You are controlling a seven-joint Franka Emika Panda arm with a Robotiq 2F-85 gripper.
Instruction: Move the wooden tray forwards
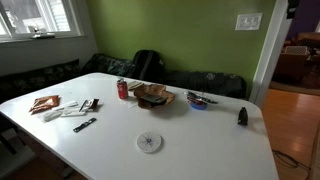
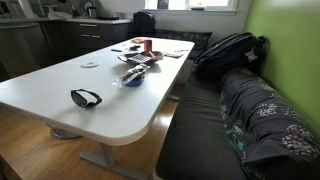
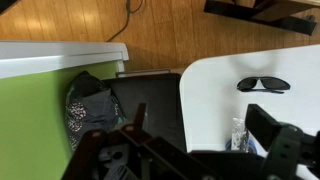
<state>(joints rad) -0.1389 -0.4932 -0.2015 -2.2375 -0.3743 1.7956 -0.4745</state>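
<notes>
The wooden tray [image 1: 155, 96] is a reddish-brown shallow dish near the table's middle back, with something lying in it. It also shows in an exterior view [image 2: 140, 62], past the blue bowl. My gripper [image 3: 200, 128] shows in the wrist view, as dark fingers set wide apart, open and empty, high above the table's end. The tray is out of the wrist view. The arm shows in only one exterior view, at its top right edge.
A red soda can [image 1: 123, 89] stands beside the tray. A blue bowl [image 1: 198, 101] holds a wrapper, and dark sunglasses [image 3: 264, 85] lie near the table end. A white coaster [image 1: 149, 142] lies in front, small items [image 1: 60, 106] at one side. A bench with bags [image 2: 230, 55] runs along the green wall.
</notes>
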